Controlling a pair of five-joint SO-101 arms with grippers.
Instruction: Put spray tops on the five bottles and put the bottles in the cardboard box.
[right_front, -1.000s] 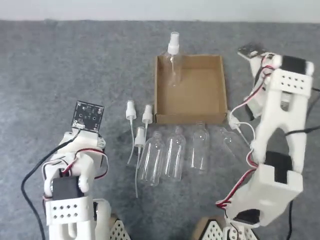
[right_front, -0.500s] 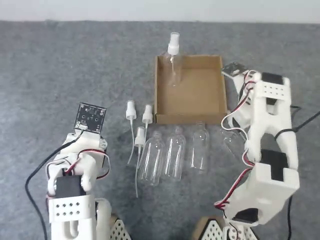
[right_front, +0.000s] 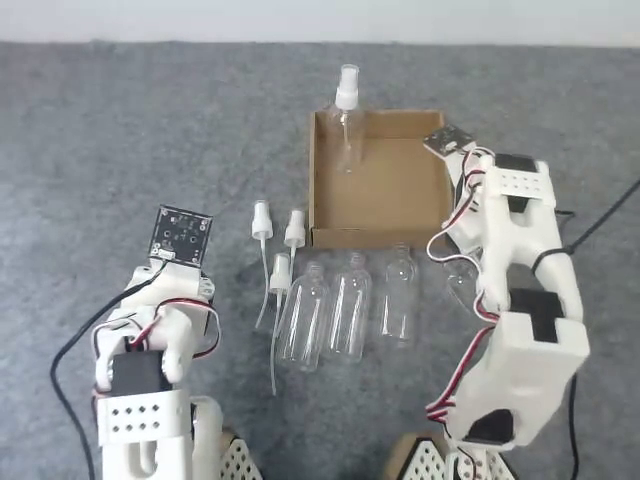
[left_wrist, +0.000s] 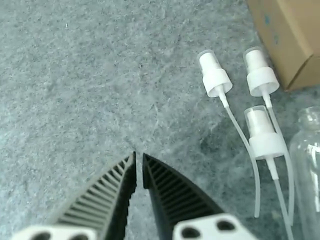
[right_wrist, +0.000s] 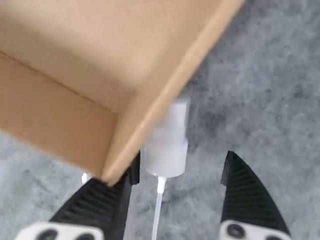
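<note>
Right gripper (right_wrist: 182, 157) spread wide over a loose spray top (right_wrist: 166, 140) just beside the cardboard box (right_front: 380, 237) corner, left gripper (left_wrist: 139, 156) pressed together and empty at lower left of the high view, capped bottle (right_front: 347, 130) upright in the box, uncapped bottles (right_front: 348, 305) lying below it.

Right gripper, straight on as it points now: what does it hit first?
Probably the spray top beside the box corner, ahead of the right gripper; depth unclear, box wall close.

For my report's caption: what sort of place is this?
Probably a robot test bench: a grey carpet surface, the left arm and right arm side by side, bottles lined up by a cardboard box.
</note>
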